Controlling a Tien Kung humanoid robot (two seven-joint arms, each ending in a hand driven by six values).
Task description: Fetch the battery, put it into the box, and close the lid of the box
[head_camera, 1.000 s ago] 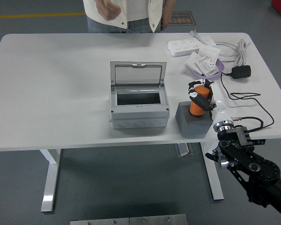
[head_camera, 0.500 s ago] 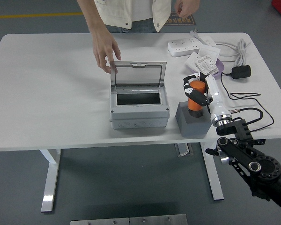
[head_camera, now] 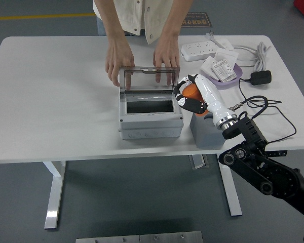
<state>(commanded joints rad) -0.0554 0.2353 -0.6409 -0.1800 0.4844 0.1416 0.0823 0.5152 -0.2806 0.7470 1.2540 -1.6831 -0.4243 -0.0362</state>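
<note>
Battery (head_camera: pixel 191 91): fetched, clamped in right hand (head_camera: pixel 188 97), just right of box (head_camera: pixel 150 115); insertion pending. Lid (head_camera: pixel 149 78): upright, steadied by person's hands (head_camera: pixel 119 59); closing pending

Matt grey plastic box (head_camera: pixel 150 125), clear glossy lid (head_camera: pixel 149 79)

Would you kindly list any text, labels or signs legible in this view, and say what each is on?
None can be read.
Dark floor sign behind the table: orange lettering, too blurred.
White packets in the purple dish: print too small.
Grey open-lidded box, orange battery in the right hand: no visible text.
</note>
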